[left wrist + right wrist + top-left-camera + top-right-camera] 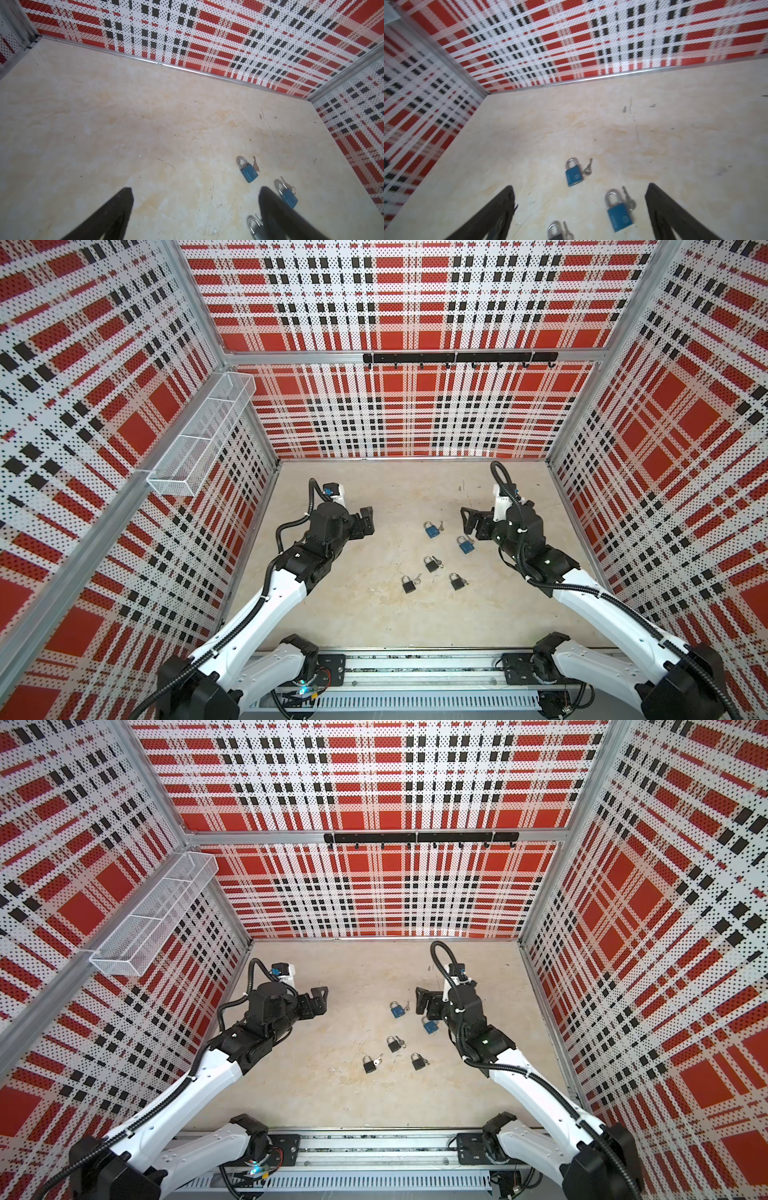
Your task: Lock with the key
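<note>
Gripping status, L gripper (368,521): released; fingers (116,212) spread wide in left wrist view, nothing btwn them.
Gripping status, R gripper (466,521): released; fingers (675,218) spread wide in right wrist view, nothing clamped.
Pose: both grippers clear of the tabletop (353,614), tips facing each other across the locks in both top views.
Far blue padlock (432,529): flat on tabletop, btwn the two grippers, nearer R gripper, ahead of its tips; untouched.
Key (441,526): flat, just beside far blue padlock's shackle, on the side toward R gripper; held by neither gripper.
Near blue padlock (465,545): close below R gripper; in right wrist view it lies btwn the two fingers, apart from both.
Second key (628,199): alongside near blue padlock's shackle; touching or ringed to it, cannot tell.
Black padlocks (x3): black padlock (431,564), black padlock (408,585), black padlock (457,581); all flat, back of both grippers' tips toward the arm bases, well apart from L gripper; a small key beside each.
Shackles: on both blue units they look seated in the body in wrist views; black units too small to tell.
Occlusion: in left wrist view one L gripper finger covers part of near blue padlock & part of one more lock.
</note>
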`<state>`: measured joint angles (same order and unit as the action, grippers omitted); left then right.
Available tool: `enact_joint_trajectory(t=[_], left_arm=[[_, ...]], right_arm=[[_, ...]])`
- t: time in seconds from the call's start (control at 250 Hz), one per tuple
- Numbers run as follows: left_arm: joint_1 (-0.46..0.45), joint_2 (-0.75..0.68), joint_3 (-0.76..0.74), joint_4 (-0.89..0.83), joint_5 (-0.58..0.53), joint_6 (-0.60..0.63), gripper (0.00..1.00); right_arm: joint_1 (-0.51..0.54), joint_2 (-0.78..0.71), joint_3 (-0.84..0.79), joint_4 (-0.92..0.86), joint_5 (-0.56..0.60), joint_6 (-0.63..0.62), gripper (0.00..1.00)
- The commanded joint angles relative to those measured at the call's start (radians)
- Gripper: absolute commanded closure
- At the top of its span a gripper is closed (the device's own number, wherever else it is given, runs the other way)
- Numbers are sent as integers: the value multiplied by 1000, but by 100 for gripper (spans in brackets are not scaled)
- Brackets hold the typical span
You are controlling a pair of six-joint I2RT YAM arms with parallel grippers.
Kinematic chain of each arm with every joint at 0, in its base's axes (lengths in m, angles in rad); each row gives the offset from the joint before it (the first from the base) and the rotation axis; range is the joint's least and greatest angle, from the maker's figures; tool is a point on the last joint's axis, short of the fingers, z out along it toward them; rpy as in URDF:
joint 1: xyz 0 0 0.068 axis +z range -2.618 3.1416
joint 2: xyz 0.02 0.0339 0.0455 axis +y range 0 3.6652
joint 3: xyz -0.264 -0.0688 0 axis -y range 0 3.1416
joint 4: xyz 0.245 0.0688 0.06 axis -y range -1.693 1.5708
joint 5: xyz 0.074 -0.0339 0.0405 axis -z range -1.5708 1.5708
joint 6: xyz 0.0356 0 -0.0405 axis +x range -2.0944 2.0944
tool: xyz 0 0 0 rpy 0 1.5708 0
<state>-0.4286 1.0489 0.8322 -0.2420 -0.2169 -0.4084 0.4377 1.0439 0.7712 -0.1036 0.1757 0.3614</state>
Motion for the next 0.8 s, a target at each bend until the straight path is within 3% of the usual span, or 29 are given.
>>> enact_joint_trajectory(t=[0.0, 0.104, 0.212, 0.436, 0.548, 0.792], left_arm=[[41, 28, 11, 74, -80, 41, 0], [78, 54, 1, 131, -118, 73, 1], [104, 99, -10, 183, -213, 120, 1], [118, 191, -95, 413, -273, 339, 1], [155, 226, -149, 539, -270, 415, 0], [185, 347, -251, 808, -219, 496, 1]], right_arm=[[-82, -14, -18, -11, 0, -71, 0], [-165, -18, -45, 18, 3, -101, 0], [-230, -13, -86, 77, 108, -151, 0], [-260, 39, -242, 374, 307, -363, 0], [-267, 117, -329, 583, 296, -417, 0], [-269, 308, -396, 859, 298, -430, 0]])
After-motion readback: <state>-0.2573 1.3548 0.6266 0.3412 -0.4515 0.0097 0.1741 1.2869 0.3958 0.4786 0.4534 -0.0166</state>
